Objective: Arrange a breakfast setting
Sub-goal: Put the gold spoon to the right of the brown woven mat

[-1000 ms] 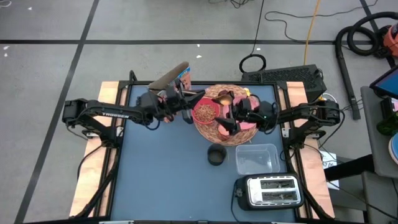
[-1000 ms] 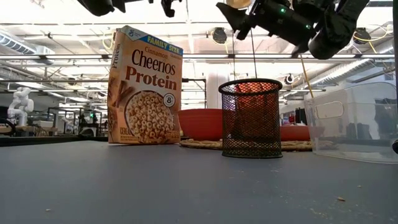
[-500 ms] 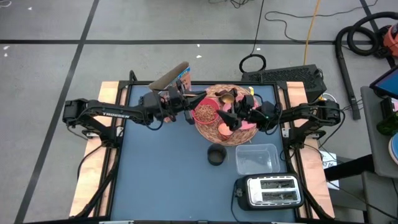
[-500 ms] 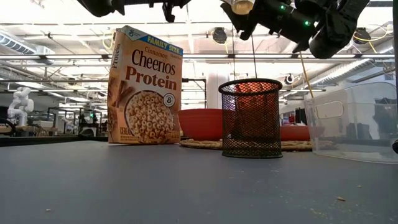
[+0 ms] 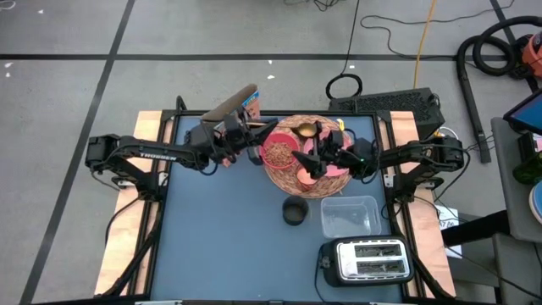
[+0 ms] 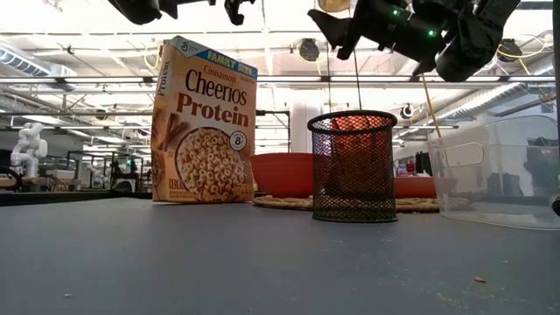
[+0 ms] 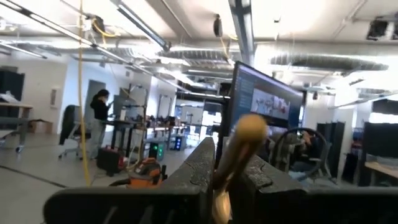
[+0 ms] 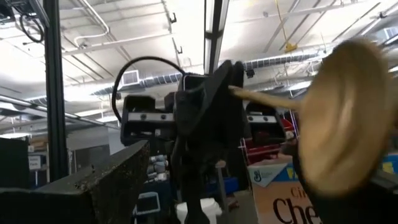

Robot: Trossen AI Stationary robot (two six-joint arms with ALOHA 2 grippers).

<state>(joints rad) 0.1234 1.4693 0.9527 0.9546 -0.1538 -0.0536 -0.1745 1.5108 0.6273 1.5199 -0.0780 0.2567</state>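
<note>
My left gripper (image 5: 251, 135) is shut on a wooden spoon. It holds the spoon high over the far part of the round wicker mat (image 5: 296, 180), and the spoon's bowl (image 5: 304, 130) points toward the table's right. My right gripper (image 5: 313, 158) is open over the mat. The spoon's bowl (image 8: 342, 118) is close above one of its fingers, and I cannot tell whether they touch. A pink bowl (image 5: 278, 152) of cereal and a pink plate (image 5: 340, 171) rest on the mat. The cereal box (image 6: 206, 122) stands upright at the far left. My left gripper pinches the spoon's handle (image 7: 239, 146) between its two fingers (image 7: 193, 168). The fingers come level from the table's left. The spoon sticks out ahead of them toward the right arm, lifted clear above the mat.
A black mesh cup (image 5: 295, 212) stands just nearer than the mat and blocks part of the low view (image 6: 353, 166). A clear plastic tub (image 5: 350, 216) and a silver toaster (image 5: 368, 260) stand at the near right. Bare blue table (image 5: 212, 237) lies at the near left.
My right gripper has drawn a little toward the table's far edge, closer to the spoon's bowl, and stays open. The spoon stays high over the mat in my left gripper.
</note>
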